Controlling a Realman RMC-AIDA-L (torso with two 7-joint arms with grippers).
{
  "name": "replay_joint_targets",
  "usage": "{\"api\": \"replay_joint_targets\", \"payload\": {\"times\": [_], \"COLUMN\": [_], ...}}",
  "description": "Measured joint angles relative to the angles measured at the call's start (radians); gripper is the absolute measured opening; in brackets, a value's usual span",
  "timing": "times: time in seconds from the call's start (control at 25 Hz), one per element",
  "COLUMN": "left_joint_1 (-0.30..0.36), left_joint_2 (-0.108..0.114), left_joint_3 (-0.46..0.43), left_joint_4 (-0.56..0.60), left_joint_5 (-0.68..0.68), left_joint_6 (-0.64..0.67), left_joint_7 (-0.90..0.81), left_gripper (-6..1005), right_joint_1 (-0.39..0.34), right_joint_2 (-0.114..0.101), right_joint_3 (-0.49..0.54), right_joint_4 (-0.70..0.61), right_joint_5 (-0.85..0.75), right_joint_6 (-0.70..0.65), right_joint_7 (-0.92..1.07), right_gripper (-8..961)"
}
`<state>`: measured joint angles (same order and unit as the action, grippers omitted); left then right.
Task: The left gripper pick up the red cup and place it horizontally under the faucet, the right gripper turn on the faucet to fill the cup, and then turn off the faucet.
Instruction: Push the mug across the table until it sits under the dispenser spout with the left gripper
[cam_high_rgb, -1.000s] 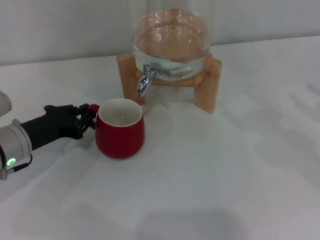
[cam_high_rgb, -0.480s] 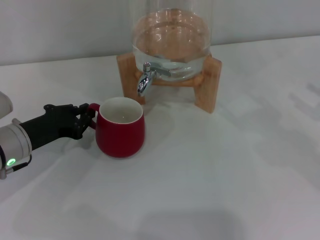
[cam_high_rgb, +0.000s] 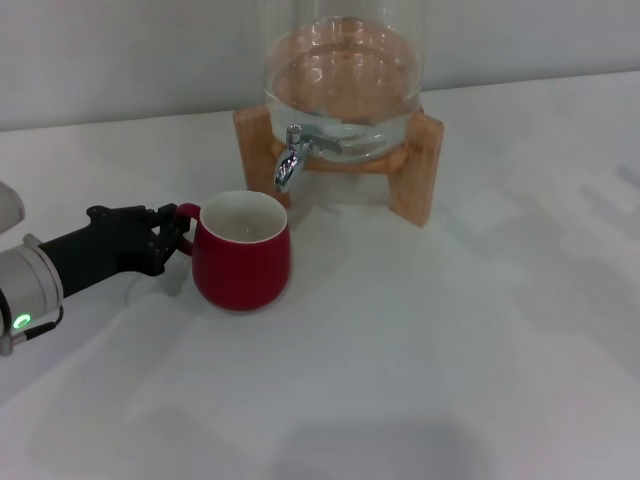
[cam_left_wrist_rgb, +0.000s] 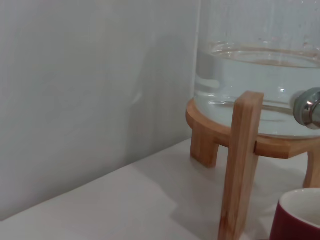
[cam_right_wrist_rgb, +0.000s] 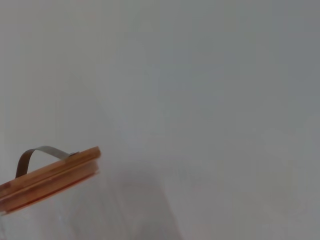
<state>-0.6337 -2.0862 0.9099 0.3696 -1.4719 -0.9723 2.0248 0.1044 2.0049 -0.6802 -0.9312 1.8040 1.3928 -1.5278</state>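
We note the left pincer (cam_high_rgb: 172, 232) closed on the loop handle of the red cup (cam_high_rgb: 241, 252), arm low along the desk (cam_high_rgb: 450, 350), presumably so the cup stays upright. The cup sits toward the desk's far edge, just short of the faucet (cam_high_rgb: 289, 160), whose spout hangs just beyond its far rim. The right pincer is out of view.

Upright red cup (cam_high_rgb: 241, 251) near faucet (cam_high_rgb: 289, 160)

Soft even light, pale shadows on the table (cam_high_rgb: 450, 350) — slight blur
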Motion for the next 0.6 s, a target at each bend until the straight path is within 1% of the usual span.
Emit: {"api": "replay_joint_targets", "payload": {"times": [0.16,0.32,0.6], "left_joint_1": [-0.003,-0.002,-0.005], "left_joint_2": [0.0,0.0,0.0], "left_joint_3": [0.0,0.004,0.006], "left_joint_4": [0.001,0.002,0.002], "left_joint_5": [-0.007,-0.044,-0.051], "left_joint_6": [0.0,0.001,0.002], "left_joint_7": [0.004,0.028,0.031], "left_gripper": [152,152,152], "right_joint_1": [0.0,0.0,0.001], "right_joint_2": [0.0,0.0,0.0], "right_joint_3": [0.005,0.005,0.004], "right_joint_4": [0.0,0.002,0.005], "right_joint_5": [0.0,0.0,0.0], "right_joint_6": [0.001,0.001,0.002], "right_joint_7": [0.0,0.0,0.0], "right_gripper": [780,780,780]}}
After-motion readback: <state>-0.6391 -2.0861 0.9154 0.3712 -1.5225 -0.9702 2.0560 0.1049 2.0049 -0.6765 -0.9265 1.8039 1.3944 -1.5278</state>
